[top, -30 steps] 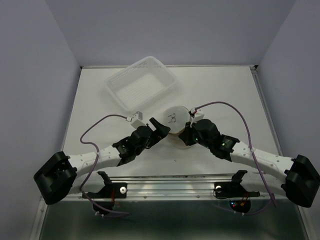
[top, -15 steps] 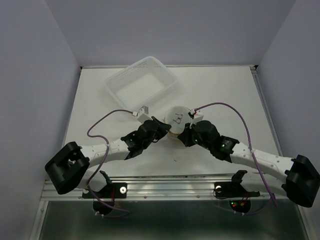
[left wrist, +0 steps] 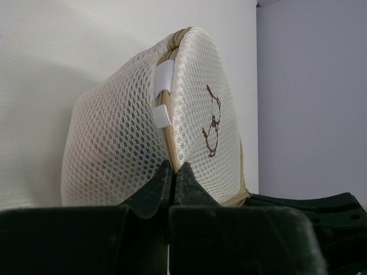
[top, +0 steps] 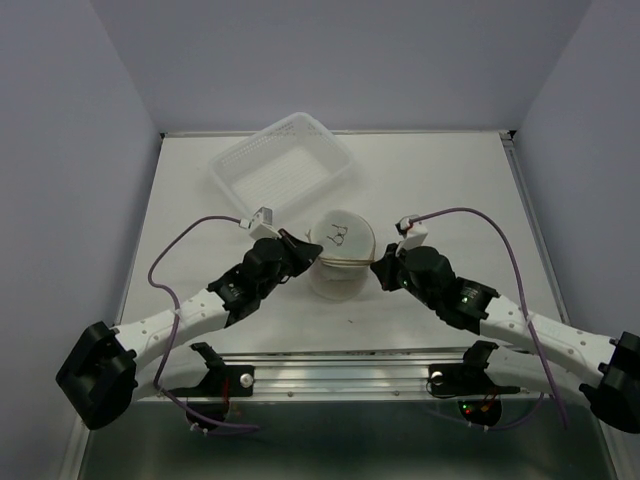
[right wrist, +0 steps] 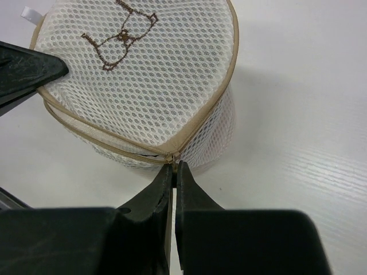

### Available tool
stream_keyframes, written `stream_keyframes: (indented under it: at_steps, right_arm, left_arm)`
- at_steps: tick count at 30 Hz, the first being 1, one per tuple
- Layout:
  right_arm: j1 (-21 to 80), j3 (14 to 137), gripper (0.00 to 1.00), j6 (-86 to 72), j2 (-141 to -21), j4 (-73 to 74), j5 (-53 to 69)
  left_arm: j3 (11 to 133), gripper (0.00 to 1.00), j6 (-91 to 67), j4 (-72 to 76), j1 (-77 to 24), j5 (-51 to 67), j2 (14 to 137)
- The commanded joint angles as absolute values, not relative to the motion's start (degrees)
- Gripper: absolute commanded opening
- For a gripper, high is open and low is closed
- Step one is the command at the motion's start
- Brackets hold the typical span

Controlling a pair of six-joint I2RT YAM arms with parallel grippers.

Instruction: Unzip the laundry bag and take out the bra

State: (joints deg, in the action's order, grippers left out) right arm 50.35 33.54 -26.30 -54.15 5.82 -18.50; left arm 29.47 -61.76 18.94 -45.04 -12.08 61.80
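The laundry bag [top: 338, 250], a round white mesh drum with a tan rim, stands between my two grippers, its face with the brown bra outline turned up. My left gripper [top: 308, 250] is shut on the tan zipper seam at the bag's left side; in the left wrist view its tips [left wrist: 174, 167] pinch that seam of the bag [left wrist: 195, 114]. From the right, my right gripper [top: 378, 268] is shut on the zipper pull [right wrist: 175, 158] at the rim of the bag [right wrist: 143, 74], its tips [right wrist: 174, 167] meeting right under it. The bra is hidden.
A rectangular white plastic basket [top: 283, 165] sits at the back left, just beyond the bag. Purple cables loop over both arms. A metal rail [top: 340, 375] runs along the near table edge by the arm bases.
My left gripper has closed on the bag's zipper seam. The right arm has drawn back to the right with the zipper pull, and the bag has shifted slightly left.
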Motion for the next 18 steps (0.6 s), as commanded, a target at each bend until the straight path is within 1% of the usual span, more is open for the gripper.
stream_keyframes:
  at_steps: [1, 6, 9, 11, 13, 14, 15, 16, 17, 18]
  right_arm:
    - [50.0, 33.9, 0.01, -23.9, -51.0, 10.5, -26.3]
    - [50.0, 34.8, 0.01, -21.6, -51.0, 10.5, -22.9]
    - [50.0, 35.2, 0.01, -20.7, -50.9, 10.1, -19.4]
    - [50.0, 35.2, 0.01, -20.2, -51.2, 9.8, -17.9]
    - [50.0, 35.2, 0.01, -20.2, -51.3, 9.4, -15.9]
    - [50.0, 35.0, 0.01, -20.2, -51.4, 9.1, -14.3]
    - [50.0, 34.8, 0.01, -20.4, -51.5, 9.0, -14.3]
    - [50.0, 34.7, 0.01, -21.2, -51.8, 8.6, -13.1]
    - [50.0, 34.4, 0.01, -21.6, -52.1, 7.7, -12.4]
    - [50.0, 34.1, 0.01, -22.0, -52.4, 7.0, -11.2]
  left_arm:
    - [27.4, 0.0, -54.5, 11.8, -41.8, -16.9, 58.4]
    - [26.4, 0.0, -53.8, 14.8, -40.7, -14.9, 59.1]
    - [29.4, 0.0, -51.8, 18.1, -40.3, -12.3, 64.8]
    - [34.2, 0.0, -50.3, 18.7, -40.3, -11.5, 70.6]
    - [37.1, 0.03, -49.3, 19.8, -40.1, -10.6, 75.7]
    - [39.9, 0.06, -48.9, 19.9, -40.1, -10.0, 77.1]
    - [41.1, 0.11, -48.9, 20.0, -40.0, -10.0, 78.1]
    - [42.4, 0.21, -48.7, 20.0, -39.9, -9.2, 79.2]
    - [44.2, 0.42, -48.7, 20.1, -39.8, -9.1, 80.1]
    - [44.8, 0.51, -48.6, 20.2, -39.8, -8.5, 80.3]
